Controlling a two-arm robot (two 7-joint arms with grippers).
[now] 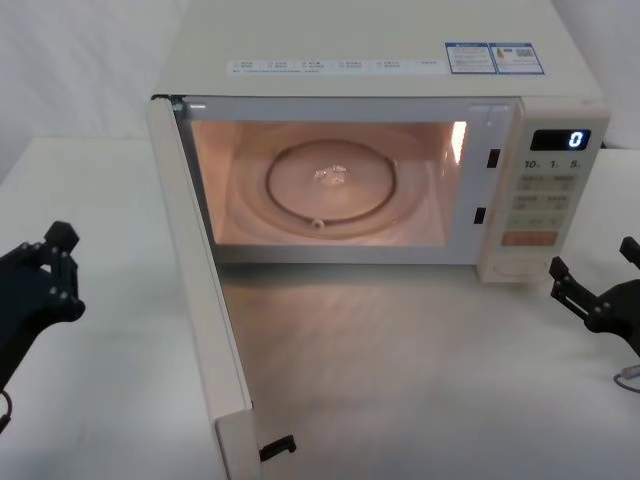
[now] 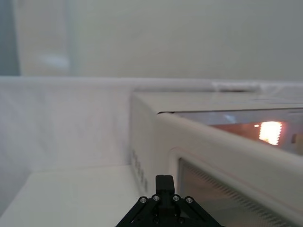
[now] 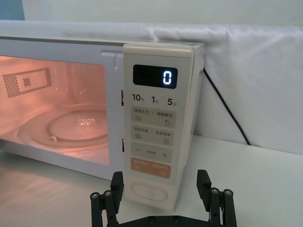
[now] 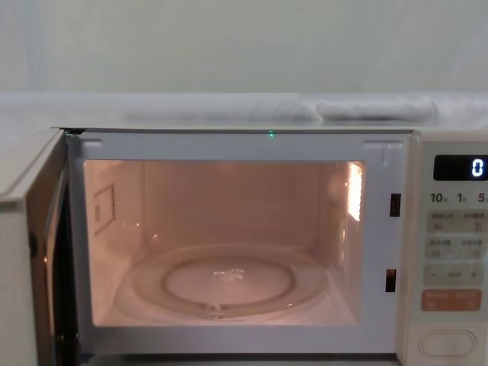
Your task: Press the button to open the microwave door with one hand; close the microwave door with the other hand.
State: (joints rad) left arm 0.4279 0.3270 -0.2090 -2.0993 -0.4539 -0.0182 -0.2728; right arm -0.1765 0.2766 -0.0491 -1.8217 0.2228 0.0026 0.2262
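The cream microwave (image 1: 400,45) stands with its cavity lit and a glass turntable (image 1: 330,185) inside. The microwave door (image 1: 200,300) is swung wide open toward me on its left hinge, also seen edge-on in the chest view (image 4: 23,267) and up close in the left wrist view (image 2: 227,165). The pill-shaped button (image 3: 149,193) sits at the bottom of the control panel (image 1: 518,268), under the orange key. My right gripper (image 1: 590,285) hovers open just right of and in front of the panel, its fingers (image 3: 203,182) apart from the button. My left gripper (image 1: 55,265) is shut, left of the open door and clear of it.
The display (image 3: 155,76) reads 0. A white table (image 1: 400,380) lies under the microwave, with a white cloth backdrop behind. A black power cord (image 3: 227,109) runs down behind the microwave's right side. A small cable hangs by my right gripper, part of my right arm.
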